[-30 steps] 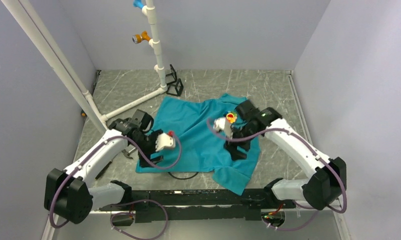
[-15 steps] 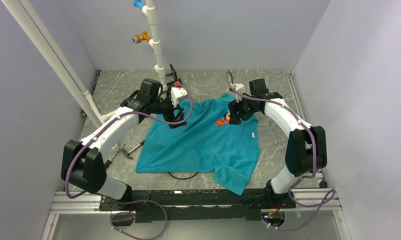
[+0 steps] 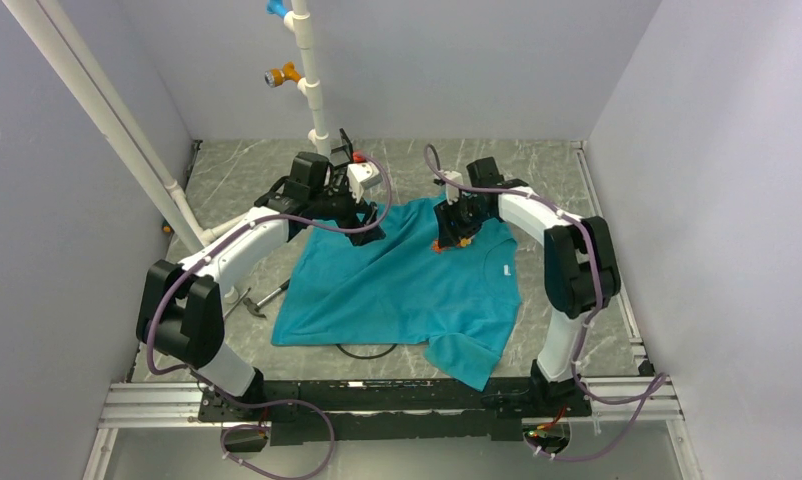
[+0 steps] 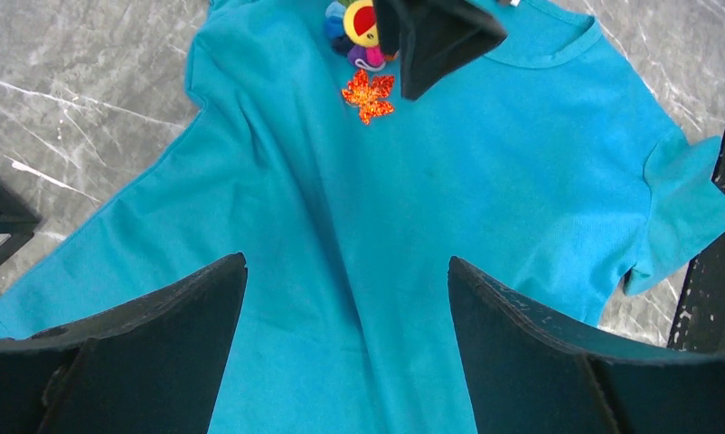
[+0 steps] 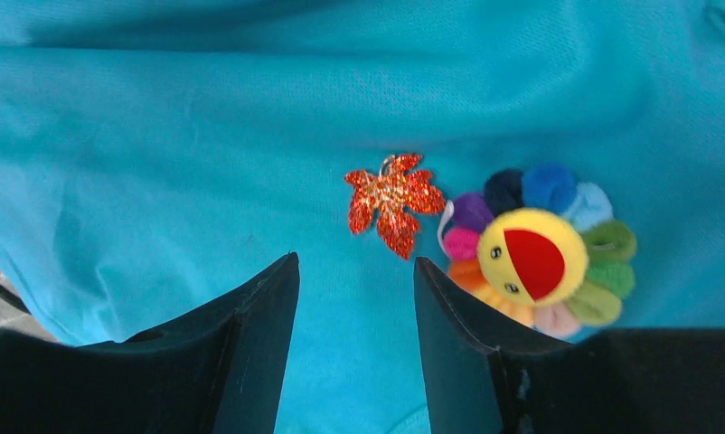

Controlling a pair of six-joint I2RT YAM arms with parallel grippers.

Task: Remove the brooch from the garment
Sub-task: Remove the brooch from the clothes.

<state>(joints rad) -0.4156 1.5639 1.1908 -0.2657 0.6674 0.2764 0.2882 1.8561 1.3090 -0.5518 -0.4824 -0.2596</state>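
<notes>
Item 1, garment [image 3: 407,290]: teal T-shirt, spread mostly flat on the marble-pattern table [image 3: 227,180]. One sleeve is rumpled near the front rail. A small white label [image 3: 504,271] shows on the fabric by the neckline.

Item 2, brooch [image 5: 535,262]: rainbow-petal flower w/ yellow face and red mouth. It sits on the shirt's chest area, close to the neckline. Whether it is pinned or only lying there can't be told. An orange glitter leaf [image 5: 393,201] lies just beside it, nearly touching the petals.

Item 3, R gripper [image 5: 354,353]: positioned low over the chest area. Its fingers are parted w/ a narrow gap and nothing is between them. The leaf lies just ahead of that gap. The brooch is offset to one side, in front of one fingertip, and is not gripped. In the L wrist view a dark R-gripper finger [image 4: 436,41] covers part of the brooch. In the top view the brooch is mostly hidden under this gripper.

Item 4, L gripper [image 4: 345,353]: over the far side of the shirt's lower body, well apart from the brooch. Its fingers are spread wide and hold nothing. No contact w/ the fabric.

Misc.: a white pipe frame [image 3: 312,100] stands at the far left. A black stand [image 3: 352,170] sits at its foot, behind the L wrist. A metal hand tool [image 3: 262,298] lies on the table by the shirt's edge. A black cable loop [image 3: 367,351] shows at the hem.
</notes>
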